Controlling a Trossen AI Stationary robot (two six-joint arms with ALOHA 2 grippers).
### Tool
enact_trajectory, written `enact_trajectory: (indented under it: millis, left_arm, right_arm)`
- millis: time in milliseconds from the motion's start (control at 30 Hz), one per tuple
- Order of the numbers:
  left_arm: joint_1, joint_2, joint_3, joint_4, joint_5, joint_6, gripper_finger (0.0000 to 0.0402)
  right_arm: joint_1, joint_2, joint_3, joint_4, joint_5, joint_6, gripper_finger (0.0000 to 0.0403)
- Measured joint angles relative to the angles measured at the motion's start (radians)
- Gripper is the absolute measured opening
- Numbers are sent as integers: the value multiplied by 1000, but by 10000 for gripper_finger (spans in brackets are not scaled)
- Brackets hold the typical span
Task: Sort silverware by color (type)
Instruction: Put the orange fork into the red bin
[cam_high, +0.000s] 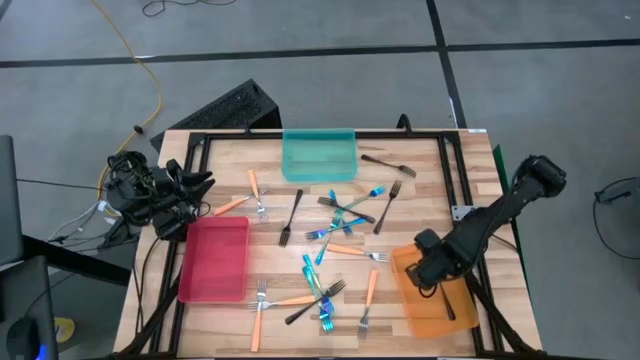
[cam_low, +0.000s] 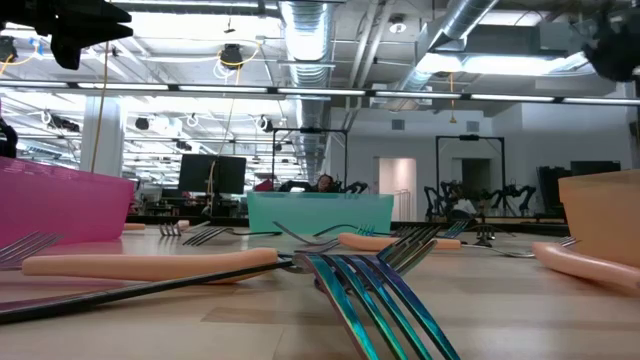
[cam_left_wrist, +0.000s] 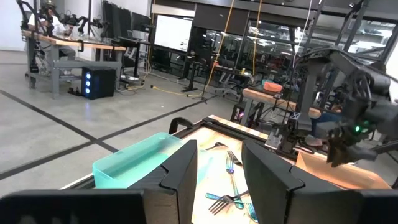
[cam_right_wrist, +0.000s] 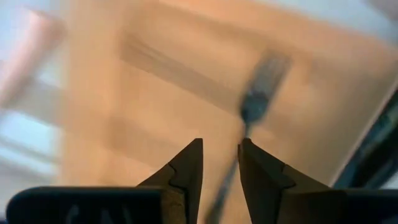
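Note:
Many small forks lie scattered on the wooden table: orange-handled ones (cam_high: 350, 250), blue ones (cam_high: 350, 210) and dark ones (cam_high: 292, 215). My right gripper (cam_high: 430, 278) hangs over the orange tray (cam_high: 420, 318), fingers pointing down and slightly apart (cam_right_wrist: 221, 146). A dark fork (cam_right_wrist: 255, 93) shows blurred below the gap, and in the high view it lies in the orange tray (cam_high: 453, 300). My left gripper (cam_high: 203, 186) waits at the table's left edge just beyond the red tray (cam_high: 213, 258), open and empty (cam_left_wrist: 219, 149).
A teal tray (cam_high: 319, 155) stands at the far middle of the table, and the red tray is at the near left. A black frame (cam_high: 450, 170) runs along the table's edges. Forks crowd the middle and near middle (cam_high: 320, 295).

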Motion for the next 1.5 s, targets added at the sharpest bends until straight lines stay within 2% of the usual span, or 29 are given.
enact_trajectory:
  millis: [233,333,433,600,733,867,1033,1267,1500]
  left_arm:
    - [0,0,0,0,0,0,112]
    - [0,0,0,0,0,0,112]
    - [0,0,0,0,0,0,112]
    - [0,0,0,0,-1,0,112]
    - [0,0,0,0,-1,0,112]
    - [0,0,0,0,-1,0,112]
    - [0,0,0,-1,0,5,112]
    - [0,0,0,-1,-5,7,112]
    - [0,0,0,-1,-4,4,112]
  right_arm:
    - [-99,-35,106,24,227,-258,123]
    - [-152,-35,124,119,346,-452,123]
    - [-218,-34,123,259,383,-674,123]
    - [-312,-34,123,481,363,-1002,126]
    - [-369,-34,123,554,333,-1157,150]
    - [-408,-4,123,548,320,-1228,186]
    - [-449,83,125,576,252,-1313,220]
    - [-491,244,123,577,128,-1415,220]
    - [-521,343,122,563,17,-1442,214]
